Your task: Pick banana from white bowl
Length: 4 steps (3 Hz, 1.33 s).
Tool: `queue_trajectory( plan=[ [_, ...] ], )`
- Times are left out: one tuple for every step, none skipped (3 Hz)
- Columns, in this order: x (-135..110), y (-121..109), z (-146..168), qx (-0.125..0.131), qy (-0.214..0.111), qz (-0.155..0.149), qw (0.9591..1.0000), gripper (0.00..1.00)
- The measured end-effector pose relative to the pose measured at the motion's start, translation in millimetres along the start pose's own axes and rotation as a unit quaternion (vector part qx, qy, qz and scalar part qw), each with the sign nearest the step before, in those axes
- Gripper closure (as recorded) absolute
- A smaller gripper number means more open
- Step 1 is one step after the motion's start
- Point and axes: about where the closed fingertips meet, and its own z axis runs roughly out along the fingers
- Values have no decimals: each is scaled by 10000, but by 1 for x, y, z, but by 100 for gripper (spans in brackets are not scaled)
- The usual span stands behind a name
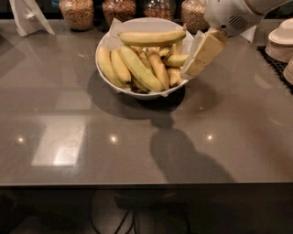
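gripper [190, 71] at right rim of white bowl [146, 95]; its opening you cannot tell | banana [153, 37] lies left, slightly farther, atop pile [137, 68] | long axis apparently left-right

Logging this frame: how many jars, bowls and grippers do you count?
Jars, along the back edge: 4
White bowl: 1
Gripper, by the bowl's right rim: 1
Total: 6

Gripper [192, 69] at upper right, aslant down-left below white wrist [229, 16]
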Motion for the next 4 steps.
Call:
queue_trajectory(
  plan=[
    [0, 0, 0, 0, -1, -2, 10000, 0],
    [-10, -12, 21, 24, -83, -114, 9999, 0],
    [-20, -25, 50, -2, -205, -246, 9995, 2],
    [-30, -40, 70, 47, -298, -415, 9987, 21]
  ],
)
